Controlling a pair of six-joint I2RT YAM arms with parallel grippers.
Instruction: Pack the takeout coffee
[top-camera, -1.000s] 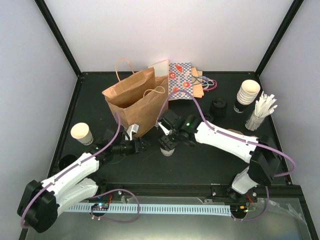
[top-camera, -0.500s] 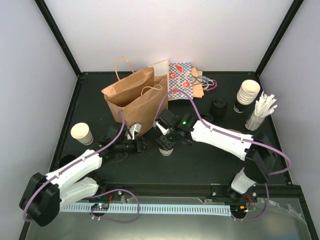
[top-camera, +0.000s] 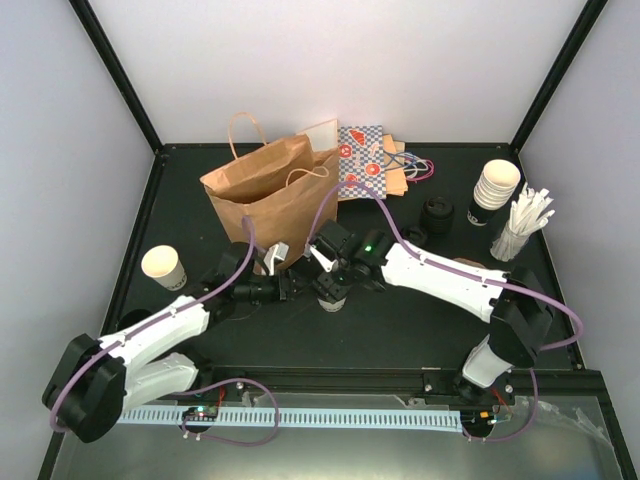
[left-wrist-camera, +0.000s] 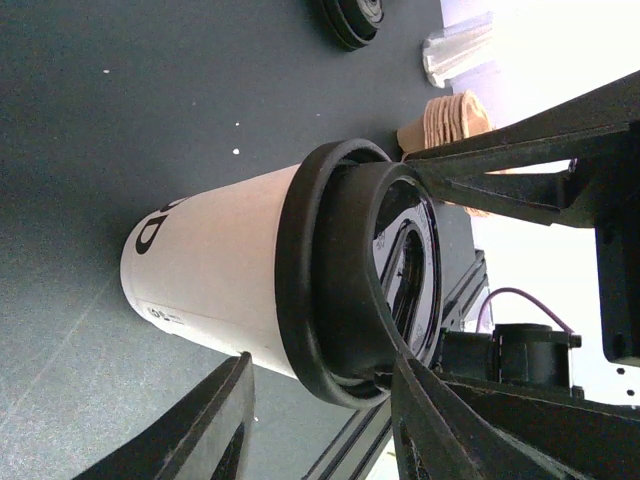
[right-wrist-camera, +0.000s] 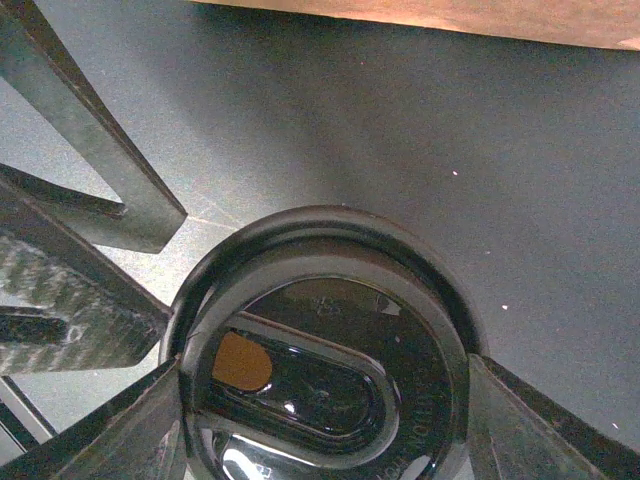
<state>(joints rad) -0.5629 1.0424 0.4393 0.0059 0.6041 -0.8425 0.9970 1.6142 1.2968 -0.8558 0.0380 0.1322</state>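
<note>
left gripper closes in on the capped cup

over the last second the left gripper (top-camera: 290, 288) has slid right across the table's middle and now sits just beside the takeout coffee (top-camera: 333, 292). its fingers (left-wrist-camera: 232, 420) are spread, with the cup ahead of them, not between. the coffee stands upright near the table's centre, just in front of the brown paper bag (top-camera: 265, 195). the right gripper (top-camera: 335, 275) has barely shifted and is clamped across the rim of the lid (right-wrist-camera: 320, 350). judgement: a handover or two-arm lift is being set up; the cup is not yet packed.

around: an open paper cup (top-camera: 163, 266) by the left edge, a patterned bag (top-camera: 365, 165) at the far edge, and loose lids (top-camera: 437, 213) and a cup stack (top-camera: 495, 190) toward the far right corner, well apart. the brown bag's tall front wall stands between cup and mouth.
</note>
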